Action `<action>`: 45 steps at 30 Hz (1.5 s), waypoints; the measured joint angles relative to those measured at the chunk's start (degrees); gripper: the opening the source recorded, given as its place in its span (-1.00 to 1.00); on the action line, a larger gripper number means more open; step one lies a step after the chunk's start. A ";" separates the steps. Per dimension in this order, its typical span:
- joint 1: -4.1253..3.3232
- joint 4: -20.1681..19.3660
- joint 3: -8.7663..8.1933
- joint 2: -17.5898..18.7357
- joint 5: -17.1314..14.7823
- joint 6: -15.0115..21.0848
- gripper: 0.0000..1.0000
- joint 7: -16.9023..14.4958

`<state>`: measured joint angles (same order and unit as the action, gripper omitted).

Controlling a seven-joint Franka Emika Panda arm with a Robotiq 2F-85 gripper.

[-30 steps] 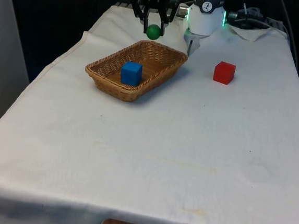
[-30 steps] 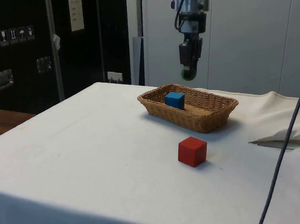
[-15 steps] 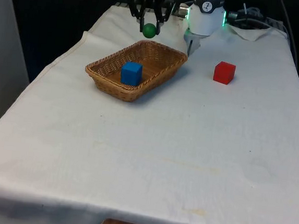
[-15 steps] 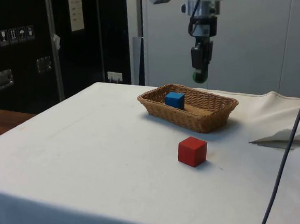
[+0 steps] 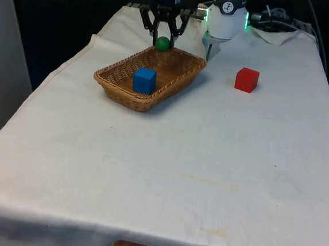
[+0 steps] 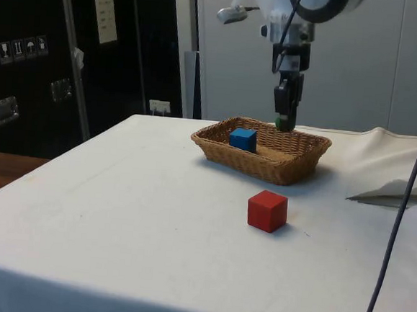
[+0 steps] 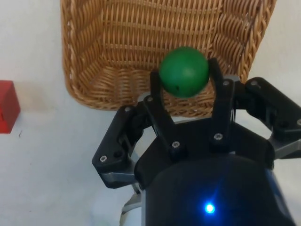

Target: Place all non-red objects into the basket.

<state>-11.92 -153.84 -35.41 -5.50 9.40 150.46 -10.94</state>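
My gripper (image 5: 162,40) (image 6: 284,122) (image 7: 184,75) is shut on a green ball (image 5: 163,43) (image 7: 183,71), holding it low over the far end of the wicker basket (image 5: 114,79) (image 6: 294,165) (image 7: 89,52), close to the rim. Inside the basket, towards its near end in the front view, lies a blue cube (image 5: 144,80) (image 6: 243,138). A red cube (image 5: 246,79) (image 6: 267,210) (image 7: 7,106) rests on the white cloth at the front view's right of the basket.
Rumpled white cloth (image 5: 273,32) and cables lie at the far right corner beside the robot base (image 5: 226,19). A dark cable (image 6: 400,200) hangs down at the side view's right.
The gripper has carried the green ball towards the far end of the basket and lowered it close to the rim. The cubes have not moved.
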 measured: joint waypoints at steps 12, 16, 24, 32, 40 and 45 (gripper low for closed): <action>-0.17 -0.34 -0.11 5.33 -2.23 5.84 -1.00 -0.92; -0.40 0.11 0.40 7.28 -4.35 6.70 -1.00 -1.66; -0.57 0.74 0.74 9.11 -6.76 7.22 -0.52 -3.04; -0.63 0.74 0.74 9.17 -6.76 7.22 1.00 -3.04; -0.69 0.86 0.80 9.11 -6.76 7.22 1.00 -3.04; -0.97 1.89 2.12 7.39 -6.76 5.61 1.00 -2.69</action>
<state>-12.89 -151.95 -33.29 1.89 2.64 156.07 -13.64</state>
